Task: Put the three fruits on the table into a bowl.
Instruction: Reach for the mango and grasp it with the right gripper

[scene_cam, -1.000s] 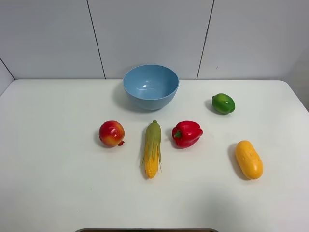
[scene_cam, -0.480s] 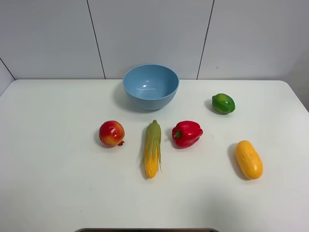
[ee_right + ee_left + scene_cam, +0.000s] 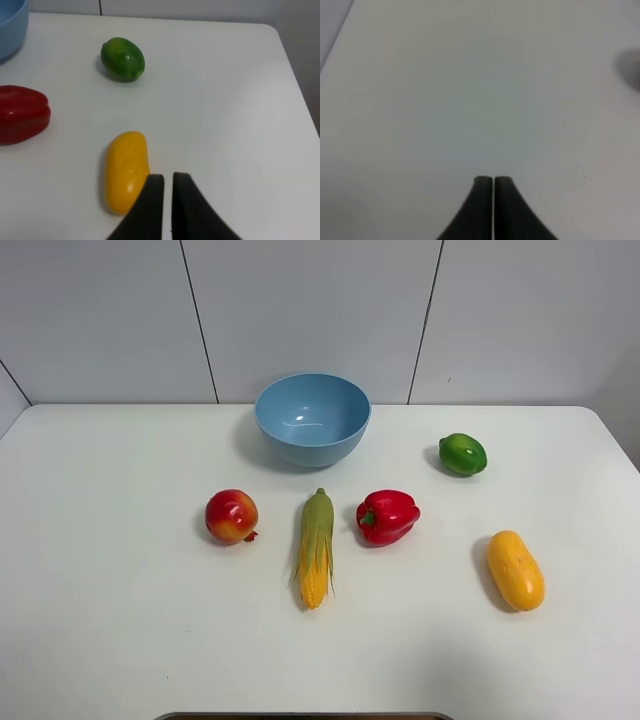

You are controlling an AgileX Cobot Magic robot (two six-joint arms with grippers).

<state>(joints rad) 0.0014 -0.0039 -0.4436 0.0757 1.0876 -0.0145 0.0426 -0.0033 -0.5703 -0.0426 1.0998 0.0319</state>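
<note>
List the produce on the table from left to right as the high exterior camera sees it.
pomegranate-like fruit → corn cob → red bell pepper → green fruit → mango-like fruit

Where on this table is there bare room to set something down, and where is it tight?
Bare: the table left of the red-yellow fruit, and the front strip nearer than the corn cob and orange-yellow fruit. Tight: the row of red-yellow fruit, corn cob and bell pepper before the bowl.
</note>
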